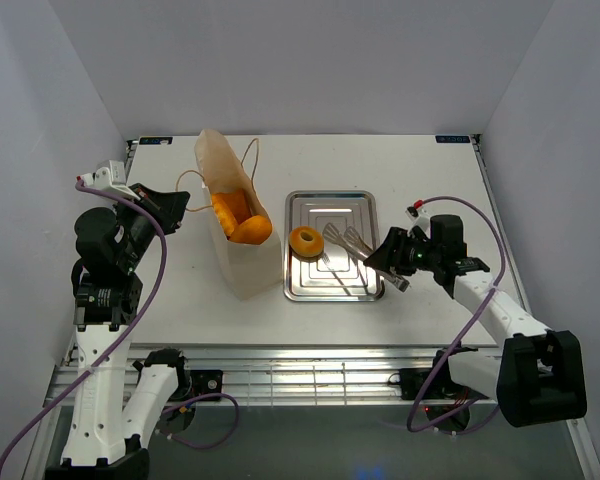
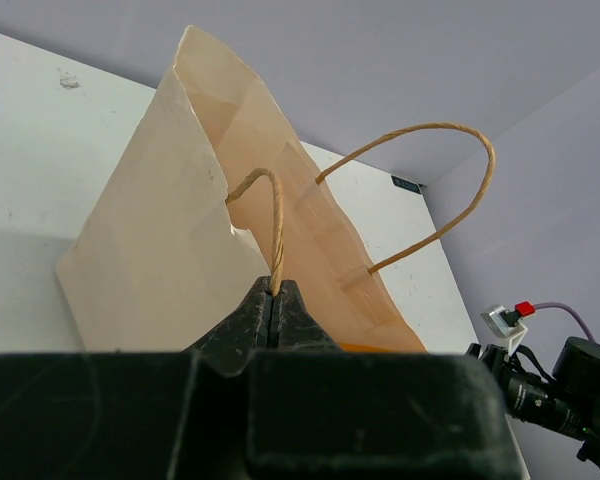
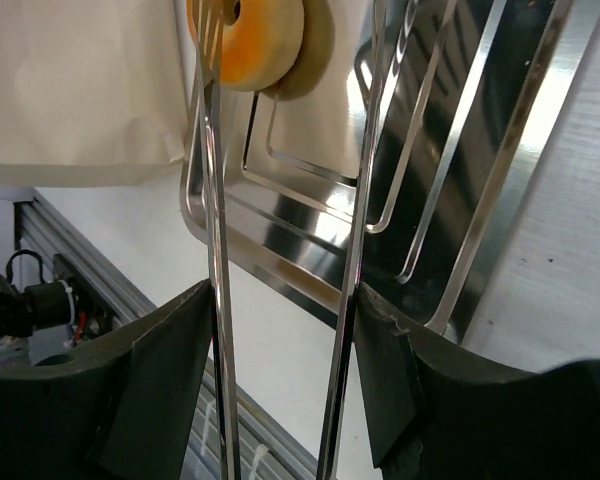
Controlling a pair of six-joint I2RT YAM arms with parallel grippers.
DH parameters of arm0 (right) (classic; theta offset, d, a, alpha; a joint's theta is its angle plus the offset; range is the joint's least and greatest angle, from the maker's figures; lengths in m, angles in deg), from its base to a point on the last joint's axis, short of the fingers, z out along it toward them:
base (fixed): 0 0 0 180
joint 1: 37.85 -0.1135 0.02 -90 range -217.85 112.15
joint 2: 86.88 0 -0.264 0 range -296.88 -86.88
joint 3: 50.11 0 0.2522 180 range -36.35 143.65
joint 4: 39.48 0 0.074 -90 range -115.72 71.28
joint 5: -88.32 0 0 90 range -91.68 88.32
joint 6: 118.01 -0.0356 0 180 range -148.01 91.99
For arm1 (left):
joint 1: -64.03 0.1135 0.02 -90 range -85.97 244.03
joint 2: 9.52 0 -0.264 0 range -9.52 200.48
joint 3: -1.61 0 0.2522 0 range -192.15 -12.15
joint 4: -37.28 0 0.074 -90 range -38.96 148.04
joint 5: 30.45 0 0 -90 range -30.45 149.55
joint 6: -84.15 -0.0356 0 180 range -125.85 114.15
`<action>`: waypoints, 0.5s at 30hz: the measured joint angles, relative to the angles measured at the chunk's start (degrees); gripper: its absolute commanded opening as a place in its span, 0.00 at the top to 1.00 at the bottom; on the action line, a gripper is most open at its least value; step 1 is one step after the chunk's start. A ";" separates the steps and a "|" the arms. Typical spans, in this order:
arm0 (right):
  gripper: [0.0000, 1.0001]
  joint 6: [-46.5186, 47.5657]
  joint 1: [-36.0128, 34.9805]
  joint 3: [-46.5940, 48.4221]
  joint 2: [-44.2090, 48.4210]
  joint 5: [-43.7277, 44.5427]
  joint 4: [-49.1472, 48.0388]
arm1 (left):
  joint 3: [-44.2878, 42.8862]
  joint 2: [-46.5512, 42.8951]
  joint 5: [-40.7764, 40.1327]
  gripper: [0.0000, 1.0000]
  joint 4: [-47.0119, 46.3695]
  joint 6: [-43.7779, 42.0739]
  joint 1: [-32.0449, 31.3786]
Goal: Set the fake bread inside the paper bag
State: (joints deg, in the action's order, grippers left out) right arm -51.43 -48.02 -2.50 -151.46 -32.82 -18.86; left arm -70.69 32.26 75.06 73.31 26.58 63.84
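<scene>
- Fingers of the left arm (image 2: 250, 322): closed fully on the near looped string handle (image 2: 275, 225) of the tall cream-beige paper bag (image 2: 150, 250). Judged purpose: to steady the bag and hold its mouth open for loading.
- Bag position: standing on the white counter (image 1: 430, 180), just left of the silver rectangular tray (image 1: 330, 212). The far handle is untouched.
- Bread already loaded: glossy golden-orange pieces (image 1: 242, 222) show at the bag's mouth in the overhead view. Their number cannot be told.
- Bread outstanding: one golden-orange ring doughnut (image 1: 304, 241) lies on the left part of the tray, near the bag.
- Fingers of the right arm (image 3: 170, 370): about half open, bearing on the outer sides of the two arms of the metal tongs (image 3: 212, 200). The tongs are held but not squeezed shut. Their tips are still short of the doughnut, and one crosses in front of it in the wrist view. There is no contact yet.
- Assessment: the task appears nearly complete, with the doughnut likely the last piece. The next move calls for bringing the tongs to it, closing them on it, lifting, and carrying it over the bag's mouth.
- Risk: the glossy ring may slip from the thin tong tips.
</scene>
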 measured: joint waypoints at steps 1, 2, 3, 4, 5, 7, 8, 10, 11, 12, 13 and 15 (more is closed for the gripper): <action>0.39 -0.57 0.15 -0.68 -0.22 -1.11 -1.18 | 0.00 0.00 0.02 1.00 0.00 0.00 0.00; 0.39 -1.29 0.35 -1.27 -0.50 -2.19 -2.29 | 0.00 0.00 0.02 1.00 0.00 0.02 0.00; 0.39 -1.97 0.48 -1.90 -0.83 -3.21 -3.56 | 0.00 0.00 0.02 1.00 0.00 0.00 0.00; 0.39 -2.82 0.61 -2.51 -1.18 -4.17 -4.59 | 0.00 0.00 0.04 1.00 0.00 0.00 0.00; 0.39 -3.45 0.72 -3.13 -1.51 -5.11 -5.68 | 0.00 0.00 0.02 1.00 0.00 0.00 0.00; 0.40 -4.96 0.83 -4.48 -1.86 -6.69 -7.72 | 0.00 0.00 0.02 1.00 0.00 0.00 0.00; 0.40 -5.73 0.85 -5.16 -1.90 -7.28 -8.61 | 0.00 0.00 0.02 1.00 0.00 0.00 0.00; 0.41 -7.52 0.83 -6.62 -1.84 -8.61 -10.67 | 0.00 0.00 0.02 1.00 0.02 0.00 0.00; 0.41 -8.59 0.85 -7.43 -1.77 -9.25 -11.69 | 0.00 0.00 0.02 1.00 0.00 -0.02 0.00; 0.41 -9.70 0.85 -8.31 -1.60 -9.79 -12.66 | 0.00 0.00 0.02 1.00 0.02 0.00 0.00; 0.41 -11.02 0.87 -9.33 -1.31 -10.21 -13.68 | 0.00 0.00 0.02 1.00 0.00 0.00 0.00; 0.41 -13.44 0.98 -11.21 -0.57 -11.08 -14.97 | 0.00 0.00 0.04 1.00 0.00 0.00 0.00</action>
State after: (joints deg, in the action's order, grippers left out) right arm -64.88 -47.04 -13.71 -152.02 -43.90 -33.84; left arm -70.69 32.26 75.10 73.31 26.58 63.84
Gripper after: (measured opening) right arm 0.591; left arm 0.022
